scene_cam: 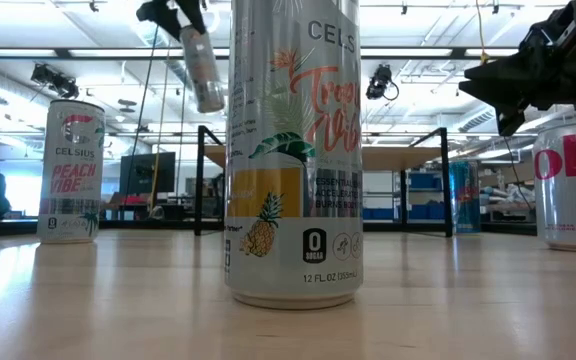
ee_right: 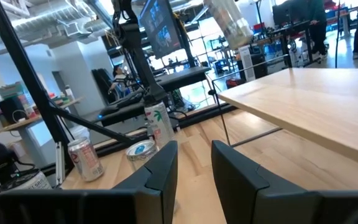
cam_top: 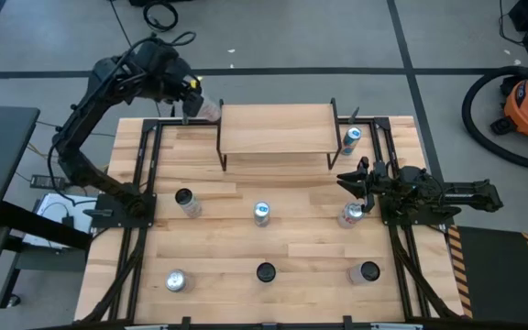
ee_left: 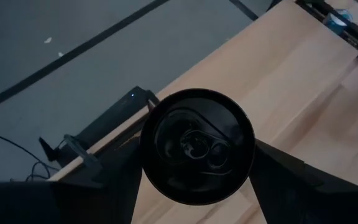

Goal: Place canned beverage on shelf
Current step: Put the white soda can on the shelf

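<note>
My left gripper [cam_top: 198, 107] is at the table's far left, shut on a silver canned beverage [cam_top: 209, 111], and holds it in the air just off the left end of the shelf [cam_top: 278, 130]. The low view shows this can [scene_cam: 203, 65] tilted, high above the table. The shelf is a light wooden plank on thin black legs at the far middle. My right gripper [cam_top: 345, 178] is held partly open at the table's right and touches nothing. A can [cam_top: 351, 215] stands close by it. My left gripper pinches the can between its two fingers [ee_left: 104, 186], one on each side of the can's wall just below the top rim [ee_left: 146, 163]. The fingers slant down and run roughly along the can. The can hangs tilted below them, clear of table and shelf.
Several more cans stand on the table: [cam_top: 186, 203], [cam_top: 262, 213], [cam_top: 174, 280], [cam_top: 265, 272], [cam_top: 367, 272], and one [cam_top: 351, 137] beside the shelf's right legs. Black rails [cam_top: 145, 165] run along both sides. The shelf top [ee_right: 316, 99] carries nothing.
</note>
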`<move>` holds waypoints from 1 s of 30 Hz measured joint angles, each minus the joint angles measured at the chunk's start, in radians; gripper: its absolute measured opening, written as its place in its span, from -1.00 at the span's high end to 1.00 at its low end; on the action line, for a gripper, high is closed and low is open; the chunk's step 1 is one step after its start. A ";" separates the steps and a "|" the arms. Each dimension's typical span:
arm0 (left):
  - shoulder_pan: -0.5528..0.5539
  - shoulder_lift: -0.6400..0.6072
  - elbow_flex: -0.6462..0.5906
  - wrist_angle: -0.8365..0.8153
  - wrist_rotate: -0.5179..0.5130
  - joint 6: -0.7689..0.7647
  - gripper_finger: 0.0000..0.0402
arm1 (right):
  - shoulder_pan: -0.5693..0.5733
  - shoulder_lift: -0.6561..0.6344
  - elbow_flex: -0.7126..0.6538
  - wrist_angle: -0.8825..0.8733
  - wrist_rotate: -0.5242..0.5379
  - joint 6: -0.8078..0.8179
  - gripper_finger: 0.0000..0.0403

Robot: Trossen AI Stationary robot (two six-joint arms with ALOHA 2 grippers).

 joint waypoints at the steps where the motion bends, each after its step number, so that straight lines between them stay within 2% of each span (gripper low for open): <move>1: -0.006 0.007 0.004 0.003 -0.001 0.000 -0.30 | 0.000 0.000 0.000 0.000 0.000 0.000 0.47; 16: -0.028 0.213 0.005 0.080 0.001 0.068 -0.30 | 0.000 0.000 0.000 -0.006 0.000 0.002 0.47; 30: -0.026 0.233 0.005 0.102 0.018 0.067 -0.30 | 0.000 0.000 0.000 -0.033 -0.001 0.023 0.47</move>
